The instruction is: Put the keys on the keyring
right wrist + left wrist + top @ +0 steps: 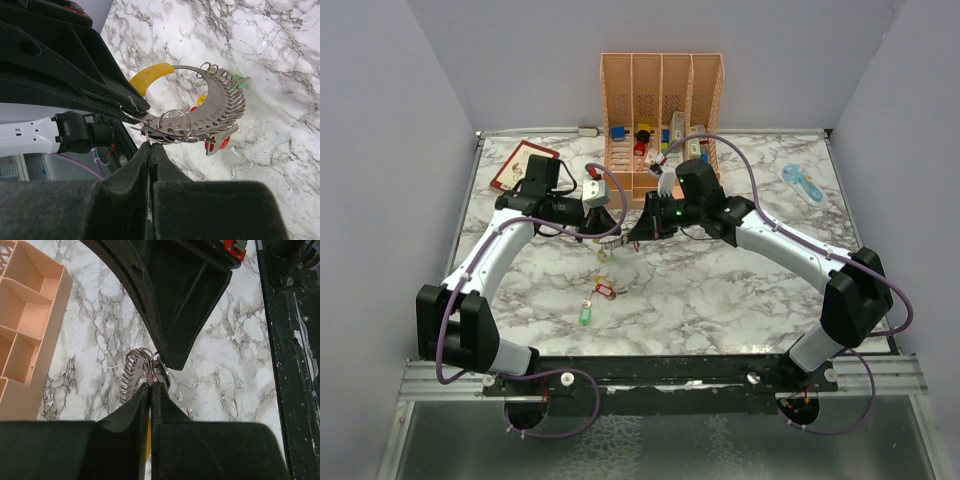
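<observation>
Shiny metal keyring (175,110); glossy marbled tbl (720,290)

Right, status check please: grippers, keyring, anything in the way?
Left gripper shut, right gripper shut, both on the keyring, held above the table. Three tagged keys loose below. No obstruction seen.

Through my right wrist camera, the thin silvery wire keyring (175,126) loses its lower arc between my right jaws. The curved silvery toothed plate (220,107) hides most of the red plastic tags (215,145) and all but a tip of the green plastic tag (242,79). Under my left wrist, whatever my left jaws pinch is buried between them, and the peach plastic organizer (50,325) runs off the left edge. From above, the ring is too small to make out.
</observation>
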Robot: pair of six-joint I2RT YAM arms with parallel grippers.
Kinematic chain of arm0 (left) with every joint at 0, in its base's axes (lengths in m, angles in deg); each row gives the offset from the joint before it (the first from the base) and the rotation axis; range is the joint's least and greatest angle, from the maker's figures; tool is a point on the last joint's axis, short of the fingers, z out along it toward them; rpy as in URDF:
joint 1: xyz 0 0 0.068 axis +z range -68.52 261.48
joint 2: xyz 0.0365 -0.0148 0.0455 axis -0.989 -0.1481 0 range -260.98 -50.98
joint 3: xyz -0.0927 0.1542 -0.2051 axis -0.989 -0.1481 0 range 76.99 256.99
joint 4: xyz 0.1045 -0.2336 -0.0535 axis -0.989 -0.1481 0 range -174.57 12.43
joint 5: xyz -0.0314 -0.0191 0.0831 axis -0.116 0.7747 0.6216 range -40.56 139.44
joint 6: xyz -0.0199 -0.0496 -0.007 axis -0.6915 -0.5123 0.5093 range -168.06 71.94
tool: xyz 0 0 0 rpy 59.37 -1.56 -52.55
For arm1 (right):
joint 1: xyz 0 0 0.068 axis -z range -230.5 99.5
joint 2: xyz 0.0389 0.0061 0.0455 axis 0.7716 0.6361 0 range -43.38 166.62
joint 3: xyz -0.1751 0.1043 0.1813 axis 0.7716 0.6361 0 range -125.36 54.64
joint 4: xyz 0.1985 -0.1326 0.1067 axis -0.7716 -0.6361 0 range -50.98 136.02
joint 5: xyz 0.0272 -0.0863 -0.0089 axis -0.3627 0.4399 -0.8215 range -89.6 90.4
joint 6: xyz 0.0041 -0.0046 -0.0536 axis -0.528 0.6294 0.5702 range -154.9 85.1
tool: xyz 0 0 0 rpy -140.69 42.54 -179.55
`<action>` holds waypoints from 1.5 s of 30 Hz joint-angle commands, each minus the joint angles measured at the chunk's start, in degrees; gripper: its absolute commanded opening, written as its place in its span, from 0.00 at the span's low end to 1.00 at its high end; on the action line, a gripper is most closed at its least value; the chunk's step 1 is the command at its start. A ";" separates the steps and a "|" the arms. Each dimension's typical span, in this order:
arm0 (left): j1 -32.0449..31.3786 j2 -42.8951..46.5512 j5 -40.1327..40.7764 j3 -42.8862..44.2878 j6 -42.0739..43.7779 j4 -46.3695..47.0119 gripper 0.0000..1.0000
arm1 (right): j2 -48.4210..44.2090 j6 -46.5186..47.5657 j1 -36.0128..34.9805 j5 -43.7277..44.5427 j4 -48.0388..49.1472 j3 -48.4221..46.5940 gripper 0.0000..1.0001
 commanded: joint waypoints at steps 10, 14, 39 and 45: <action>-0.24 0.47 -6.24 2.38 -0.07 3.43 0.00 | 2.29 -5.15 -0.33 -7.29 2.11 2.89 0.01; -0.29 0.46 -6.56 2.41 -0.04 3.56 0.00 | 2.36 -6.94 -0.38 -8.80 4.59 3.90 0.01; -1.65 -0.41 -11.65 0.88 1.80 2.00 0.00 | -20.74 25.65 -0.34 5.75 5.48 8.93 0.43; -3.67 -0.66 -13.70 0.11 0.11 2.53 0.00 | -21.27 31.20 -0.34 1.00 13.63 14.09 0.43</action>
